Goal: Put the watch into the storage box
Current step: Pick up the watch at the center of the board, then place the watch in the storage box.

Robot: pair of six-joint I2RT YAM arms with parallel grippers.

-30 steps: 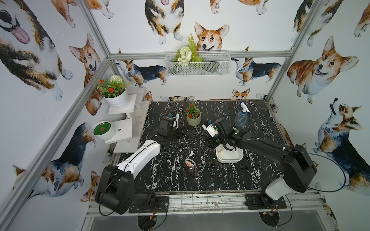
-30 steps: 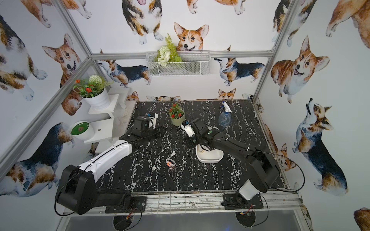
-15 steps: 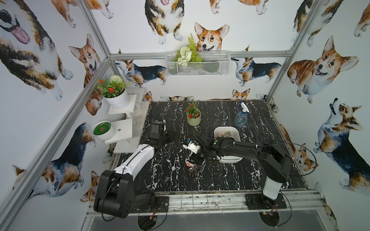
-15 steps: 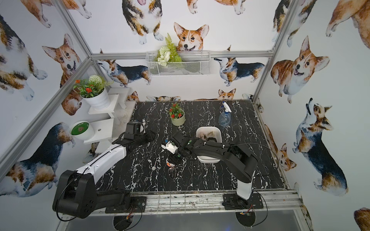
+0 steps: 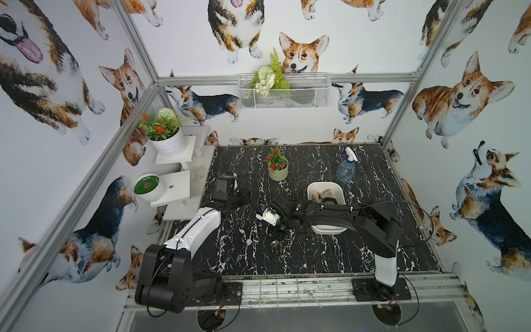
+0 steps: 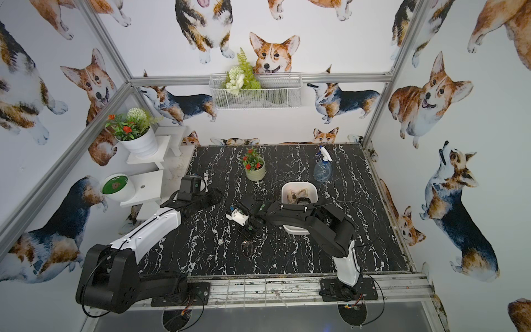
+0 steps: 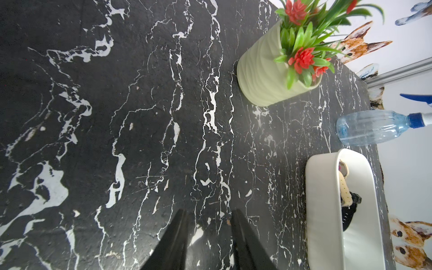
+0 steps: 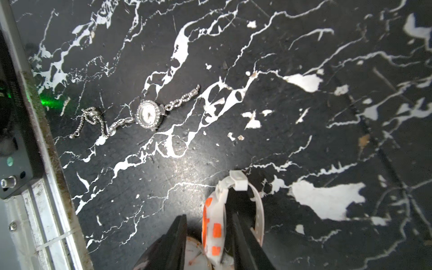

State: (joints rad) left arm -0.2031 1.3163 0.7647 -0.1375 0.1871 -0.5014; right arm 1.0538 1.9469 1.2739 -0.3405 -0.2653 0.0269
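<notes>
On the black, white-veined marble worktop (image 5: 316, 258) of the corgi-papered cell, your right end effector (image 8: 208, 214) pointed down over the watch (image 8: 214, 210), a white-strapped piece with orange patches. Its jaws straddled one side of the buckled strap loop, with one finger inside the loop and the other outside, by the dial. A sliver of worktop showed between the outer finger and the strap, so whether the grip was firm could not be told. The loop's long axis ran out from the fingers, buckle farthest. The storage box (image 5: 324, 184), already carrying other watches, sat near the right wrist, just right of the worktop's middle, with that arm's forearm crossing over it. Your right arm was much the nearer, and the carry looked short. A silver chain watch (image 8: 149, 114) lay flat on the worktop, apart from the jaws. Your left end effector (image 7: 208, 210) hovered open and empty over bare worktop, short of the green flower pot (image 7: 261, 77).
</notes>
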